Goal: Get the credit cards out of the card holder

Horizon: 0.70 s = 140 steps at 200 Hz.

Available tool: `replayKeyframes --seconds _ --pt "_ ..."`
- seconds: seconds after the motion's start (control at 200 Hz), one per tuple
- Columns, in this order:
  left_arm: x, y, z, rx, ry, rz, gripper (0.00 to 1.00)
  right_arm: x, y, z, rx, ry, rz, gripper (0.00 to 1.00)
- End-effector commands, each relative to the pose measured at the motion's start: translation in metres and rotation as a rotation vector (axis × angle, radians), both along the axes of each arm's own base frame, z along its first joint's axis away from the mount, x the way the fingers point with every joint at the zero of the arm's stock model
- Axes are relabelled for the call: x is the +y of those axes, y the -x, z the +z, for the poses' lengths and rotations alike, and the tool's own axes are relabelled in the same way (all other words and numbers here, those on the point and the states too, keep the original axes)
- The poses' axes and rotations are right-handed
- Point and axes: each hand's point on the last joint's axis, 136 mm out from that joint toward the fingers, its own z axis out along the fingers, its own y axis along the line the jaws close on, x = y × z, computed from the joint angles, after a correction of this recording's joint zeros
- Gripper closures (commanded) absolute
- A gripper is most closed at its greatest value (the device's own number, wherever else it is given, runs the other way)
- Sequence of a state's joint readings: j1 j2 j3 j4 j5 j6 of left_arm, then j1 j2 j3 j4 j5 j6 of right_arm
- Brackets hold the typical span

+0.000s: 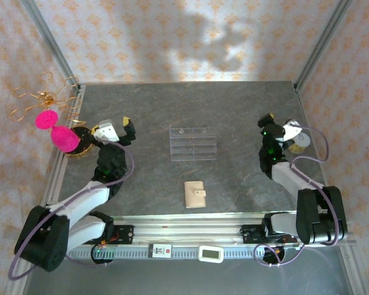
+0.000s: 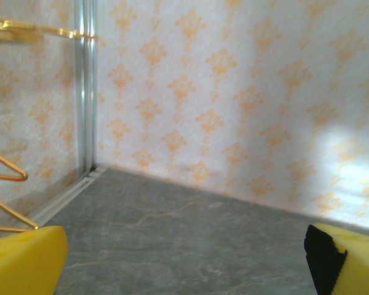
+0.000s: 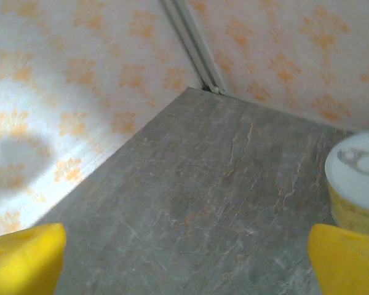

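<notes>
Along the near edge runs a metal rail (image 1: 190, 236), with the two arms bolted to it on either side. Just beyond it, about midway between the arms, the card holder (image 1: 195, 194) lies flat on the grey table (image 1: 234, 110). It is folded shut with its snap tab on the right edge, so its contents are hidden. Further back, well apart from it, sits a clear slotted tray (image 1: 194, 143).

The left gripper (image 1: 112, 125) hangs over the left side of the table. Its jaws are spread wide and hold nothing, and its yellow fingers (image 2: 24, 261) frame bare tabletop. Beside it stands a gold wire stand (image 1: 43, 98) with two pink discs (image 1: 55, 129).

The right gripper (image 1: 280, 130) is likewise released and empty on the right side. A white-topped can (image 3: 357, 178) stands just beside one of its fingers (image 3: 347, 258). Patterned wallpaper (image 1: 172, 37) closes the far side.
</notes>
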<state>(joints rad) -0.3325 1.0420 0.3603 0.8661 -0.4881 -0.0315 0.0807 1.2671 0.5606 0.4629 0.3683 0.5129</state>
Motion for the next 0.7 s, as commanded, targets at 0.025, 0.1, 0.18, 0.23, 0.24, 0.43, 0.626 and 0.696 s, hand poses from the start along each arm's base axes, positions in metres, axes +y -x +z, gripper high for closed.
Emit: replayKeyframes --seconds 0.025,0.1,0.18,0.23,0.24,0.43,0.626,0.696 --pt "0.005 0.018 0.018 -0.011 0.030 0.045 0.01 0.018 0.007 -0.026 0.013 -0.215 0.042 0.01" --pt "0.005 0.025 0.025 -0.055 0.140 0.016 0.01 0.043 0.002 -0.023 0.010 -0.245 0.174 0.03" --pt "0.012 0.039 0.028 -0.158 0.337 0.003 0.01 0.072 0.001 -0.022 0.071 -0.219 0.295 0.03" --pt "0.013 0.048 0.024 -0.201 0.441 -0.025 0.01 0.090 0.003 -0.024 0.114 -0.210 0.367 0.03" --pt "0.012 0.049 0.023 -0.206 0.459 -0.034 0.01 0.093 0.004 -0.024 0.121 -0.209 0.381 0.04" --pt "0.022 0.080 -0.002 -0.347 0.837 -0.101 0.01 0.156 0.034 -0.027 0.181 -0.240 0.673 0.07" --pt "0.003 0.090 0.003 -0.381 0.855 -0.296 0.01 0.230 0.080 -0.049 0.328 -0.249 0.997 0.12" --pt "-0.008 0.093 0.010 -0.397 0.811 -0.374 0.01 0.256 0.098 -0.060 0.385 -0.259 1.101 0.16"
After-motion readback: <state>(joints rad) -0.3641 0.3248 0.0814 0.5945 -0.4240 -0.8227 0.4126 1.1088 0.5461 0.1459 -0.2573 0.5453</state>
